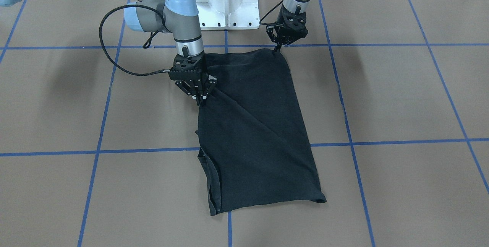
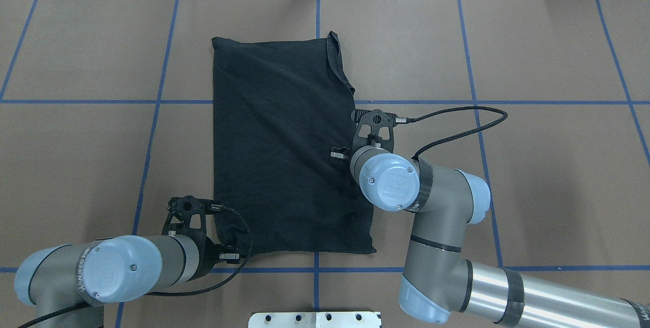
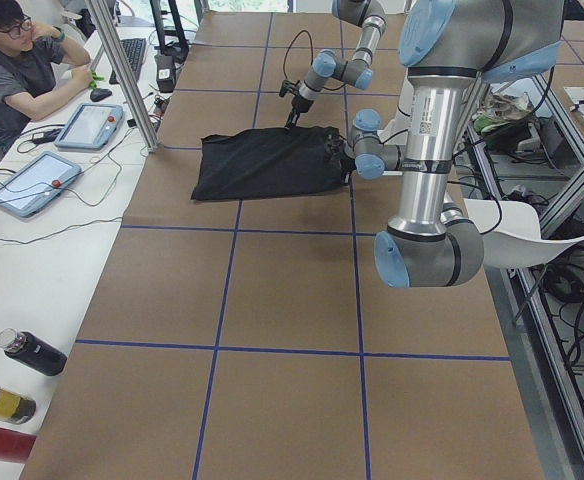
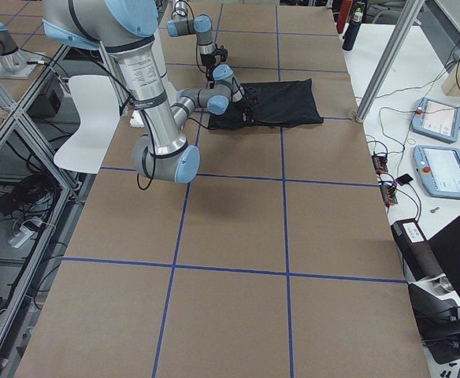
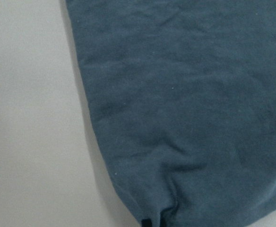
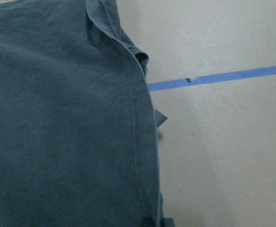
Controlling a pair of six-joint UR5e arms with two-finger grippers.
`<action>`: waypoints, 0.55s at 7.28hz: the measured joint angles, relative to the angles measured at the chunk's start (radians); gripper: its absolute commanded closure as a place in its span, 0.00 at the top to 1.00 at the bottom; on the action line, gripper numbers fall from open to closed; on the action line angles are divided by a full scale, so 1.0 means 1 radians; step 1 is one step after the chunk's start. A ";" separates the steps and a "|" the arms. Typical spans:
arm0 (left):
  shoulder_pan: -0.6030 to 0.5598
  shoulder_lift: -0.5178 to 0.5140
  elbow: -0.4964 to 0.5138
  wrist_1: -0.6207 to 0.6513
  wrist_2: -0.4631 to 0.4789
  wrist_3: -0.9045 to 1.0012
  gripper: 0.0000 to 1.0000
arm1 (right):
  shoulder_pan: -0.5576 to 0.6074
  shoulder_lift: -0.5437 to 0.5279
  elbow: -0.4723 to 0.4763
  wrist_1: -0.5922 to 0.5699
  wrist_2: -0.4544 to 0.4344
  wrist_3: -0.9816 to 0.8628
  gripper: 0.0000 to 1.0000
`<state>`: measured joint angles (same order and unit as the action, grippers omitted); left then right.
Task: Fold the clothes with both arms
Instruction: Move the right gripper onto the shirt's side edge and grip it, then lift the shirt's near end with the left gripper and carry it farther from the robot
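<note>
The black T-shirt (image 1: 259, 132) lies folded into a long rectangle on the brown table, its print hidden. It also shows in the overhead view (image 2: 279, 140) and in both wrist views (image 5: 185, 94) (image 6: 62, 118). My left gripper (image 1: 276, 49) is shut on the shirt's corner nearest the robot, on its left side. My right gripper (image 1: 199, 101) is shut on the shirt's right long edge about midway along, and a diagonal crease runs from it. In the overhead view black finger parts show beside both wrists.
The white mounting block (image 1: 226, 2) stands just behind the shirt's near edge. Blue tape lines (image 1: 382, 142) grid the table. An operator (image 3: 12, 60) sits with tablets (image 3: 87, 125) at the far side; bottles (image 3: 32, 352) lie there too.
</note>
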<state>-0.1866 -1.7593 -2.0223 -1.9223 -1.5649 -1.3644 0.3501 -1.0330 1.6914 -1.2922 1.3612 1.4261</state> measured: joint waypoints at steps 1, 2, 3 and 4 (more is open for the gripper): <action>-0.001 0.006 -0.038 0.004 -0.002 0.001 0.00 | -0.028 -0.032 0.063 -0.027 -0.008 0.001 0.00; -0.002 0.011 -0.086 0.017 -0.004 0.002 0.00 | -0.064 -0.072 0.125 -0.041 -0.027 0.001 0.00; -0.003 0.015 -0.152 0.047 -0.009 0.002 0.00 | -0.097 -0.111 0.182 -0.047 -0.047 0.002 0.00; -0.004 0.017 -0.225 0.096 -0.026 0.002 0.00 | -0.118 -0.137 0.220 -0.049 -0.058 0.002 0.00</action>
<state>-0.1909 -1.7425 -2.2474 -1.8266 -1.5914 -1.3623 0.2318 -1.1699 1.9117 -1.3412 1.3033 1.4280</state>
